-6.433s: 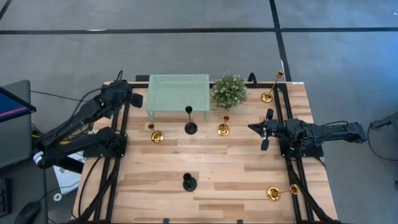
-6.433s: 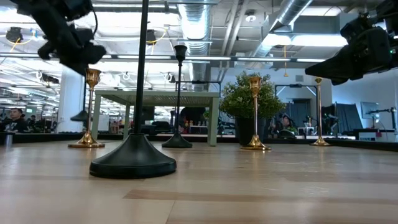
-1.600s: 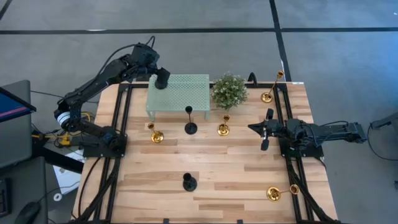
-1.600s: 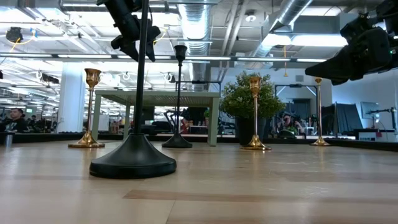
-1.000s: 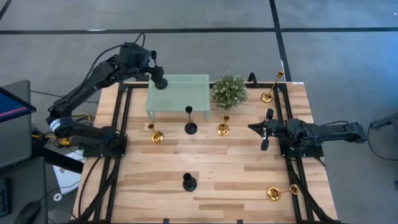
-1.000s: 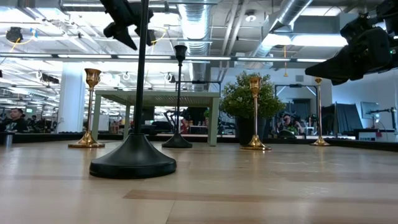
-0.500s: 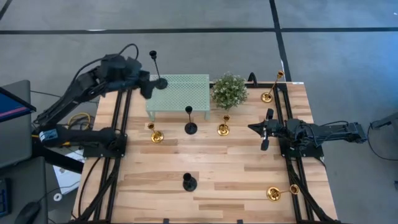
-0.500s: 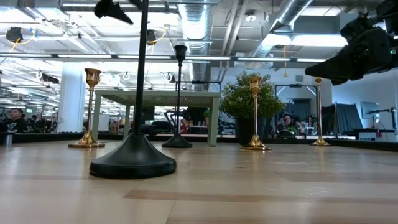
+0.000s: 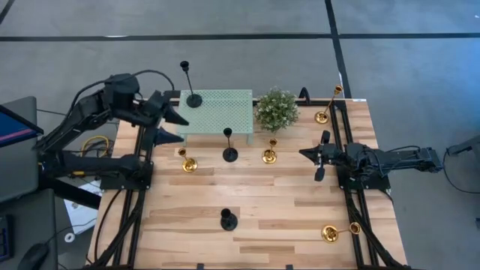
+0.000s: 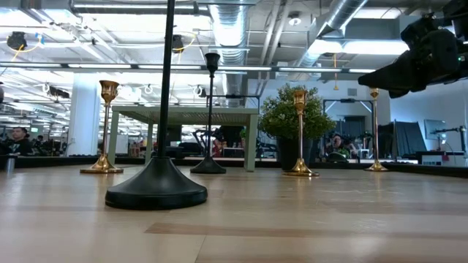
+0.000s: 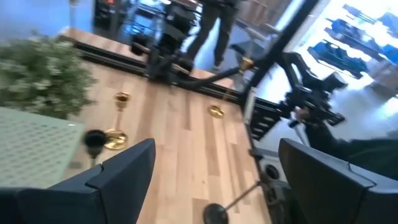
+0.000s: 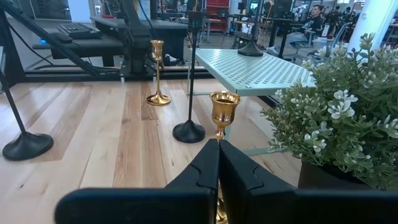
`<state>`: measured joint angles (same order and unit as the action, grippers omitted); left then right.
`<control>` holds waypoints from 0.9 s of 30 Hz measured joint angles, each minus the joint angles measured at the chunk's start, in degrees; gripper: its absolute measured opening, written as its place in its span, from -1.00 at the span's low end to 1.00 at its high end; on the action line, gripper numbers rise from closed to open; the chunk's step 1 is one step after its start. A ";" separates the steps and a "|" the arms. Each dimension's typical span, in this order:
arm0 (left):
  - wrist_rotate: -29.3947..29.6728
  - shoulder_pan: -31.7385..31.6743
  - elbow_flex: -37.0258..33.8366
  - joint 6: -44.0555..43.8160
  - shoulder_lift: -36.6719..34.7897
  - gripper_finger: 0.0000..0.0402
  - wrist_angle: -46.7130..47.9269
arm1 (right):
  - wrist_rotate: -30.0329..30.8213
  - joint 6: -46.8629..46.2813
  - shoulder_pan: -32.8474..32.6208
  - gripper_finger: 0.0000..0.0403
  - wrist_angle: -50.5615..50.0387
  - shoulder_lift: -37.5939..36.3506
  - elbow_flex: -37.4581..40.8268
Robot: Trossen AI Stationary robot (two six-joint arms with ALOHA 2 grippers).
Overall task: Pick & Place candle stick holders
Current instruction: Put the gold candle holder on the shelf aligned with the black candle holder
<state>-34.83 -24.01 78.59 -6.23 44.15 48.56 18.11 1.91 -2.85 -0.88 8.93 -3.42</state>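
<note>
- A black candle stick holder (image 9: 192,94) stands upright on the mint-green mesh table (image 9: 225,112), near the corner closest to the left arm, stem vertical.
- Another black holder (image 9: 229,150) stands upright on the wooden tabletop (image 9: 285,210), just in front of the mesh table; a third black holder (image 9: 228,220) stands nearer the front edge.
- Its top is cut off in the low view.
- One gold holder (image 9: 341,230) stands upright near the right rail.
- Holders are slim: round base, thin stem, small cup.
- Left gripper (image 9: 166,124): jaws spread wide, holding nothing, beside the mesh table.
- Right gripper (image 9: 313,157): fingers fully closed, holding nothing, near the potted plant (image 9: 276,109).
</note>
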 joint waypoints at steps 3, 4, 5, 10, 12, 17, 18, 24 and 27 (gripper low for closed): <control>-0.19 0.57 0.01 -2.65 0.79 0.70 -0.24 | 0.00 0.00 -0.01 -1.00 0.02 0.00 0.00; -0.19 0.59 0.02 -4.03 1.08 0.70 -0.45 | 0.00 0.00 0.01 -1.00 -0.01 0.00 0.00; -0.15 0.57 0.02 -5.41 1.46 0.70 -0.53 | 0.00 0.00 -0.01 -1.00 -0.03 0.02 0.00; -0.15 0.55 0.02 -10.87 3.93 0.69 -0.60 | 0.00 -0.01 0.02 -1.00 -0.09 0.00 0.00; -0.16 0.56 0.04 -14.80 5.32 0.65 -0.69 | 0.00 -0.02 0.02 -1.00 -0.09 0.02 0.00; -0.13 3.53 0.04 -13.02 8.78 0.33 -1.17 | 0.00 -0.36 0.02 -1.00 -0.09 0.00 0.00; -0.17 4.14 0.04 -11.59 9.41 0.24 -1.13 | 0.00 -0.42 0.02 -1.00 -0.09 0.02 0.00; -0.74 6.36 0.04 -6.79 10.75 -0.38 -1.08 | 0.00 -0.46 0.02 -1.00 -0.09 0.01 0.00; -2.08 6.87 0.04 -3.93 10.64 -0.67 -1.08 | 0.00 -0.46 0.02 -1.00 -0.12 0.01 0.00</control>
<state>-36.91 -17.14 78.63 -10.15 54.79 47.48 18.11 1.45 -2.83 -0.99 8.94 -3.42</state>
